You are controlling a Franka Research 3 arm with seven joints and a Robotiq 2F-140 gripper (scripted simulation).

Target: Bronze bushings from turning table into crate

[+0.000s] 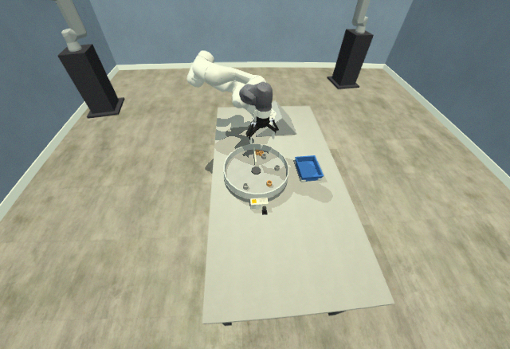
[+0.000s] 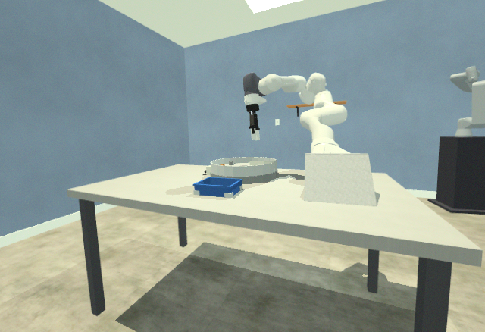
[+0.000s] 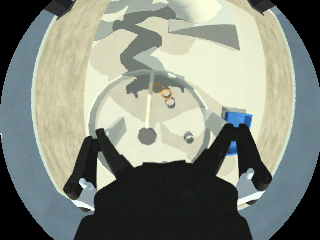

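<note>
The turning table (image 1: 255, 192) (image 2: 242, 170) is a round tray with a pale rim, a dark hub and a thin bar. Two bronze bushings (image 1: 260, 153) (image 3: 166, 94) lie close together near its far rim beside the bar. A third bronze bushing (image 1: 269, 182) lies on the near side. Three steel bushings stand apart on it: one (image 1: 264, 156) (image 3: 171, 103) near the bronze pair, one (image 1: 276, 167) (image 3: 188, 137) at the right, one (image 1: 245, 186) at the near left. The blue crate (image 1: 309, 178) (image 2: 211, 190) shows no bushing inside. My gripper (image 1: 261, 137) (image 2: 255, 136) is open and empty, high above the table's far rim side.
A pale sloped block (image 1: 284, 124) (image 2: 339, 180) stands behind the turning table, near the arm. A small box with a yellow patch (image 1: 253, 201) and a small black object (image 1: 264, 210) sit just in front of the turning table. The crate is to the right of the rim, with a gap between.
</note>
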